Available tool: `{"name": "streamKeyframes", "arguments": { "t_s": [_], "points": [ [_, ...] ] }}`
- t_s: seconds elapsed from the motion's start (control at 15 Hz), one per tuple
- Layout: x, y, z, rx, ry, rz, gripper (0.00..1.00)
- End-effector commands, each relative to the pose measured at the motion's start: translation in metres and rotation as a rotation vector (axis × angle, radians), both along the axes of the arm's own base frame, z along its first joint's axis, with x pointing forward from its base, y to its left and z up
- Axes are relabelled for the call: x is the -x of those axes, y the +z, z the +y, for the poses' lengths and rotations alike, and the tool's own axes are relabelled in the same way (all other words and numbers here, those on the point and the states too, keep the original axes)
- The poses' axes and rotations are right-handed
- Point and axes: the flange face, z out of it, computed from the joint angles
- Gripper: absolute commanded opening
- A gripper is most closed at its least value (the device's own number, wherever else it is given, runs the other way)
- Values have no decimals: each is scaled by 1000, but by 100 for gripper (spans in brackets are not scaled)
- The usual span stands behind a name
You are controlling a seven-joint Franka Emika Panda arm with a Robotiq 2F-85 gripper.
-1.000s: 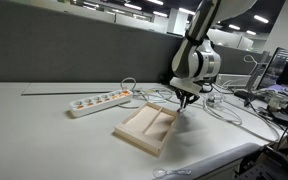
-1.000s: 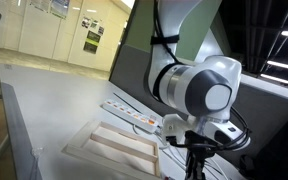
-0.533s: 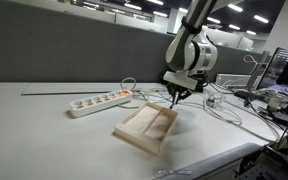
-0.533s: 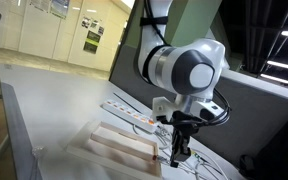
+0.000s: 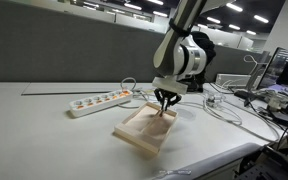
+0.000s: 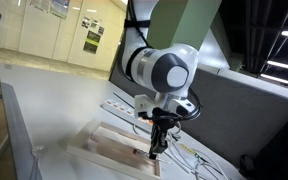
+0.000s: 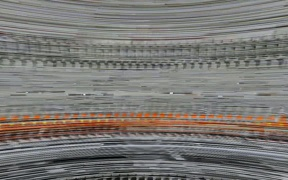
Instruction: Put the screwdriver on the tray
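The pale beige tray [image 5: 137, 131] with a centre divider lies on the white table, in both exterior views [image 6: 106, 147]. My gripper [image 5: 165, 101] hangs over the tray's far end, pointing down. In an exterior view, the gripper [image 6: 160, 130] seems shut on a slim screwdriver [image 6: 153, 146] held roughly level, just above the tray. The wrist view is only streaked noise and shows nothing.
A white power strip [image 5: 99, 101] with orange switches lies beyond the tray, and shows behind the arm too [image 6: 122, 107]. Loose cables [image 5: 220, 106] sprawl over the table beside the arm. A dark partition wall [image 5: 74, 55] runs along the back.
The gripper has moved sideways with the screwdriver, from beside the tray's edge to over the tray.
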Motion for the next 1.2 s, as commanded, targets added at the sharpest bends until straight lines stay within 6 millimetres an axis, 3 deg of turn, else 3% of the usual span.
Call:
{"name": "streamKeyframes", "arguments": {
  "t_s": [0.0,0.2,0.27,0.8,0.87,1.13],
  "points": [
    [0,-8,7,16,40,29,6],
    [1,-9,7,27,61,39,6],
    [1,-9,6,27,62,40,45],
    [10,0,2,-38,76,90,92],
    [12,4,1,-48,82,94,97],
    [15,24,-3,-74,85,90,100]
  ]
}}
